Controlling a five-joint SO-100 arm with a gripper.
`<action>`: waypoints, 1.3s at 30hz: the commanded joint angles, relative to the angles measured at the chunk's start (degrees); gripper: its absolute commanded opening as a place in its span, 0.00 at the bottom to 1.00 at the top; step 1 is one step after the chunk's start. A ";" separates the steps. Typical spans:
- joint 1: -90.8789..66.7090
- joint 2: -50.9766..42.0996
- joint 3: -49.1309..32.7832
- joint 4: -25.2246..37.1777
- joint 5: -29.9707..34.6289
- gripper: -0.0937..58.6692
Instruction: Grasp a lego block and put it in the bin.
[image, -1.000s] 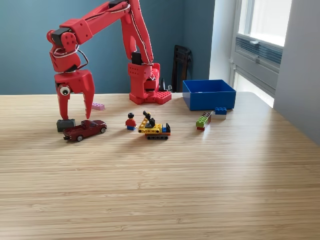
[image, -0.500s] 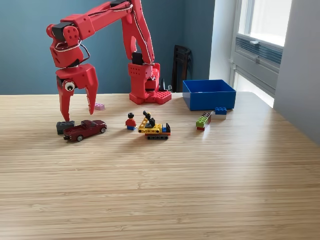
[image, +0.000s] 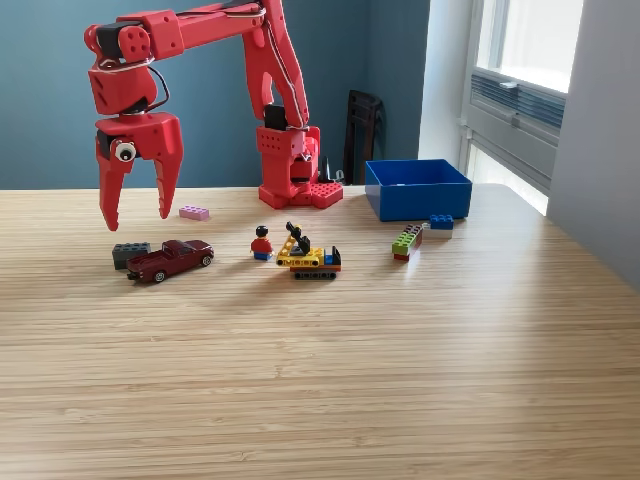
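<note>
My red gripper (image: 138, 217) hangs open at the exterior view's left, fingers pointing down with nothing between them. It is raised above a dark grey lego block (image: 130, 253) that lies on the wooden table. A pink lego block (image: 194, 212) lies just right of the fingers, farther back. The bright blue bin (image: 417, 188) stands at the back right. In front of the bin lie a blue block (image: 441, 222) on a white piece and a green, multicoloured stack of bricks (image: 406, 241).
A dark red toy car (image: 170, 259) sits beside the grey block. A lego minifigure (image: 262, 243) and a yellow tracked vehicle (image: 309, 256) stand mid-table. The red robot base (image: 293, 168) is at the back centre. A wall and window edge the right.
The gripper has risen from around the dark grey block and shifted slightly left. It stayed open, and the grey block stays on the table.
</note>
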 joint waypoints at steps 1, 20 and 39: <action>1.93 1.32 -3.78 -1.58 -0.88 0.44; 1.49 1.14 1.05 -8.26 -0.70 0.43; -0.35 0.09 0.88 -8.26 1.05 0.47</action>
